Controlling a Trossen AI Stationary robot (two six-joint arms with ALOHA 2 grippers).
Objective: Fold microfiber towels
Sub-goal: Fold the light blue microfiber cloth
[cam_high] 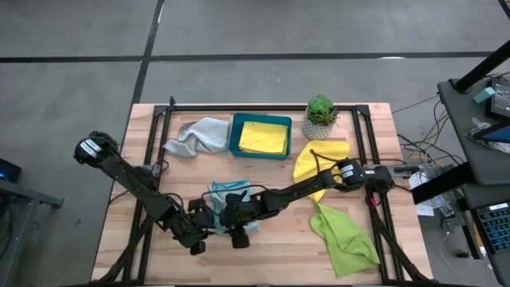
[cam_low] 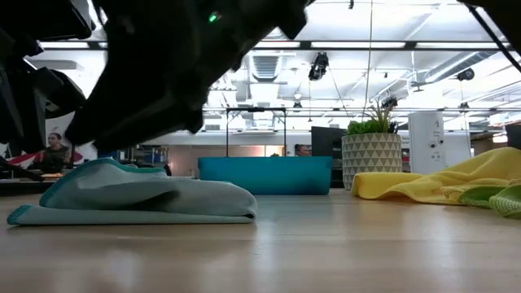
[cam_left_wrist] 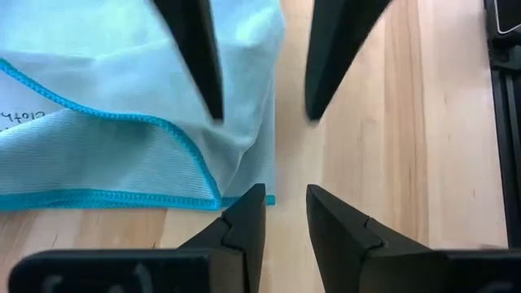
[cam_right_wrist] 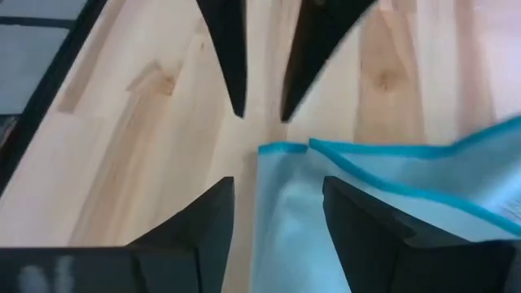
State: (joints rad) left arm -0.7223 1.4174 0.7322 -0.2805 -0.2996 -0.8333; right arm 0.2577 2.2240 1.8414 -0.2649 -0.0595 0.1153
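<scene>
The light blue towel [cam_high: 231, 194] lies folded over on the table's near middle, and it also shows in the low view [cam_low: 138, 199]. Both grippers stand at its near edge, pointing down and facing each other. My left gripper [cam_left_wrist: 285, 203] is open a little, just beside the towel's corner [cam_left_wrist: 264, 198]. My right gripper [cam_right_wrist: 277, 191] is open wider, its fingers on either side of the same corner [cam_right_wrist: 281, 155]. In the high view my left gripper [cam_high: 209, 226] and my right gripper [cam_high: 237, 229] stand close together. My left gripper has one fingertip [cam_left_wrist: 252, 199] next to the towel's corner; I cannot tell whether it touches the cloth. My right gripper straddles the corner from above, and the cloth [cam_right_wrist: 293, 212] lies flat on the table between its fingers; I cannot tell whether they touch it.
The teal tray [cam_high: 235, 135] at the far middle holds a folded yellow towel [cam_high: 264, 137]. A pale grey towel [cam_high: 199, 135] lies crumpled to its left and the potted plant [cam_high: 320, 115] to its right. A yellow towel [cam_high: 323, 155] lies under my right arm; a lime green towel [cam_high: 344, 237] lies near right.
</scene>
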